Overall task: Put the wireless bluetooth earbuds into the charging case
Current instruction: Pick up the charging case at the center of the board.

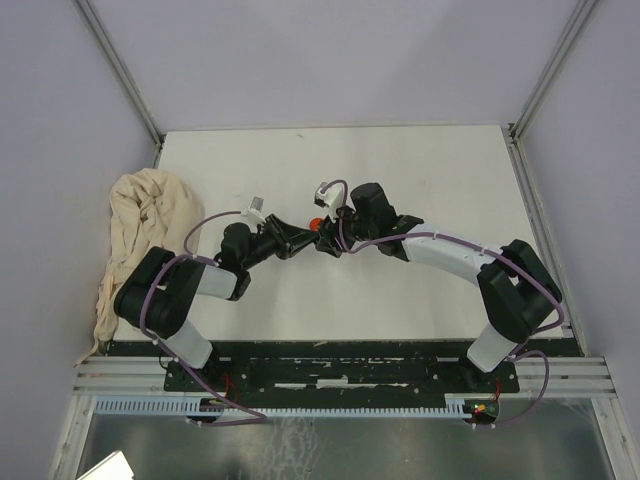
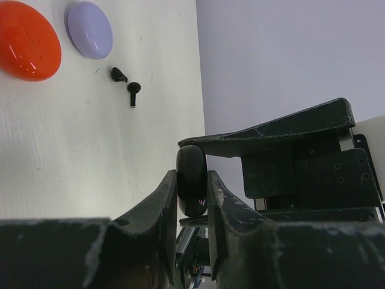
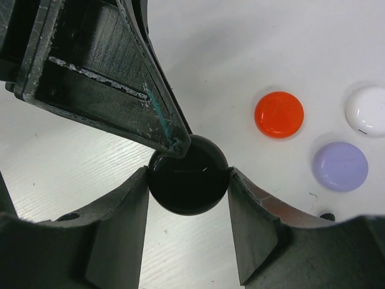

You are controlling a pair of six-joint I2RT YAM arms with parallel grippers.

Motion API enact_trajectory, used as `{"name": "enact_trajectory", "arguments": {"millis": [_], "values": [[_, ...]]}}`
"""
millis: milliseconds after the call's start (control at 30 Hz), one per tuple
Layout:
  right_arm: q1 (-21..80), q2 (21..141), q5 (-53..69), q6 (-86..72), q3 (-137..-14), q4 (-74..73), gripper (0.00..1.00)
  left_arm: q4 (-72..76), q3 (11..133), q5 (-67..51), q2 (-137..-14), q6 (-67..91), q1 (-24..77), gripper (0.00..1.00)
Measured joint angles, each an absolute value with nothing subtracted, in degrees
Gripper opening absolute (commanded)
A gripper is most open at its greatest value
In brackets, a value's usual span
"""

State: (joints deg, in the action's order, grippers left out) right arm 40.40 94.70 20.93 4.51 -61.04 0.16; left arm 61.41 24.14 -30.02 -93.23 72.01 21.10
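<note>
Bright, even light — near fingers (image 2: 150, 211) softly blurred

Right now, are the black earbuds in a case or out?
Out: both black earbuds lie bare on the table near the lilac disc.

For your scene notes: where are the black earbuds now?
Left wrist view, upper left: the black earbuds lie on the table beside the lilac disc.

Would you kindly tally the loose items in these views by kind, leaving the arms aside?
Round cases: 4 (black case, red case, lilac case, white case)
Small black earbuds: 2
Crumpled cloth: 1
Total: 7
</note>
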Motion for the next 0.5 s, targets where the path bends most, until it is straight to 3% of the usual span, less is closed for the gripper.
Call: {"name": "enact_trajectory", "arguments": {"millis": [67, 200, 267, 500], "values": [[40.4, 94.7, 20.9, 4.6, -61.0, 0.2, 0.16, 61.5, 24.1, -30.0, -93.3, 72.1, 21.1, 0.04], [40.4, 94.7, 20.9, 4.6, -61.0, 0.2, 0.50, 61.8, 24.1, -30.0, -93.5, 72.1, 21.1, 0.03], [40.4, 94.7, 20.9, 4.6, -61.0, 0.1, 0.60, 62.0, 24.1, -30.0, -93.7, 72.1, 21.1, 0.03], [40.4, 93.5, 20.4, 4.0, -60.6, 0.1, 0.79, 63.0, 24.2, -30.0, -94.9, 72.2, 21.4, 0.03]]}}
